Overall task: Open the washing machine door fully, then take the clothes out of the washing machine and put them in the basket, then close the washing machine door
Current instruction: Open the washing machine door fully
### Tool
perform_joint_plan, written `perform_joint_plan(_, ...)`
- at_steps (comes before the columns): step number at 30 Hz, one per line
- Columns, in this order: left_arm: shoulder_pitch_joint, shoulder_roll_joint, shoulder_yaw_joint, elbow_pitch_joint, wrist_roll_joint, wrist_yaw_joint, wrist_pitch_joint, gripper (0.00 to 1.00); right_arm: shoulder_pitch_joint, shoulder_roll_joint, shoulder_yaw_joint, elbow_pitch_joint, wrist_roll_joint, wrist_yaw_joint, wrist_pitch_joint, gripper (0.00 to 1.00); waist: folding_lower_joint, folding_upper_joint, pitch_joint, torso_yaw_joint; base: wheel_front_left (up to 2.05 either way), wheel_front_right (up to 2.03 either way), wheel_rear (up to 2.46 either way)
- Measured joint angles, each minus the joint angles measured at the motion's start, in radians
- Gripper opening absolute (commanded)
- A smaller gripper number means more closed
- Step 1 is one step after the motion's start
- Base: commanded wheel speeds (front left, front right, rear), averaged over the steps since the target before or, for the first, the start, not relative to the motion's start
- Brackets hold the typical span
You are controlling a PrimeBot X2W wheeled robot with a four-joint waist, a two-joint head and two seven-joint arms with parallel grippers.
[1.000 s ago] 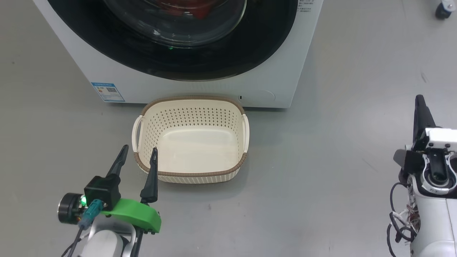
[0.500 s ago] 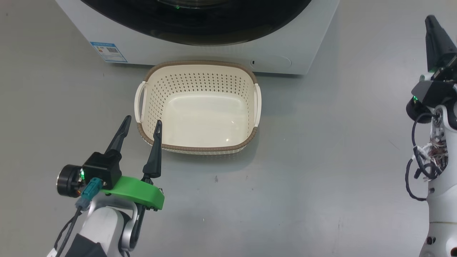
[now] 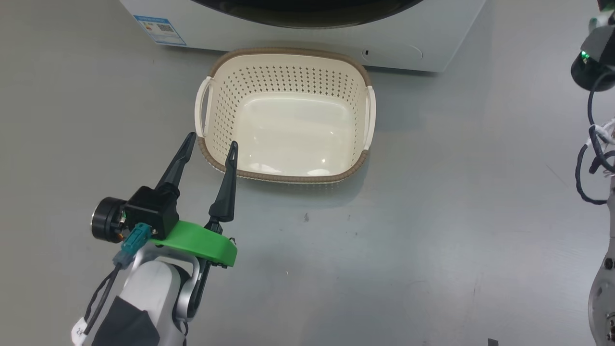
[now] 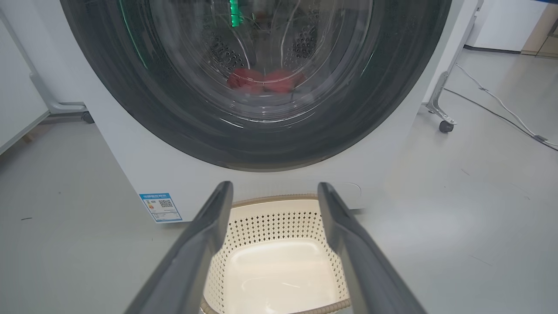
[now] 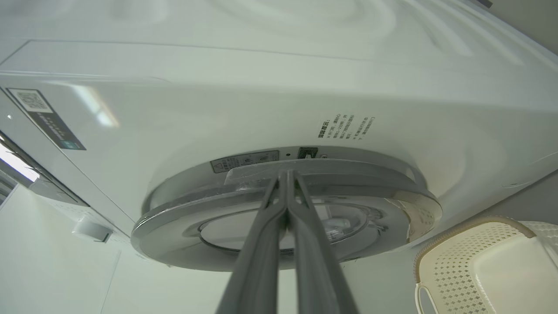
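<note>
Left gripper (image 3: 213, 139) hovers low, fingers spread wide, tips by the near-left corner of the empty basket (image 3: 288, 77). Straight ahead is the washing machine (image 4: 130, 174), its door (image 4: 261, 43) looking shut, red clothes (image 4: 266, 80) behind the glass. On the right, the right gripper (image 5: 285, 174), fingers pressed together, points at the door's rim. It looks like the nearer arm for the pull.

Blue QR-code label (image 3: 160, 30) on washing machine (image 3: 432, 41), print too small to read
</note>
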Motion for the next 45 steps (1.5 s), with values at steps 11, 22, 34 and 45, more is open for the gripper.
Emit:
perform_joint_plan(11,-0.041,-0.022,-0.019,-0.023,0.0,-0.009,-0.011,1.0,-0.153,-0.043,0.02,0.042,-0.017,-0.026,0.041,0.0,0.0,0.0,0.055,0.053,0.0,0.0,0.0)
perform_joint_plan(22,-0.059,-0.034,-0.035,-0.014,0.0,-0.018,-0.023,1.0,-0.245,-0.06,0.041,0.113,-0.028,-0.035,0.058,0.0,0.0,0.0,0.091,0.109,0.0,0.0,0.0)
perform_joint_plan(34,-0.08,-0.047,-0.045,-0.006,0.0,-0.019,-0.031,1.0,-0.322,-0.076,0.061,0.178,-0.045,-0.044,0.068,0.0,0.0,0.0,0.116,0.149,0.0,0.0,0.0)
perform_joint_plan(45,-0.081,-0.049,-0.045,0.011,0.0,-0.019,-0.038,1.0,-0.346,-0.086,0.061,0.225,-0.034,-0.04,0.113,0.0,0.0,0.0,0.118,0.156,0.0,0.0,0.0)
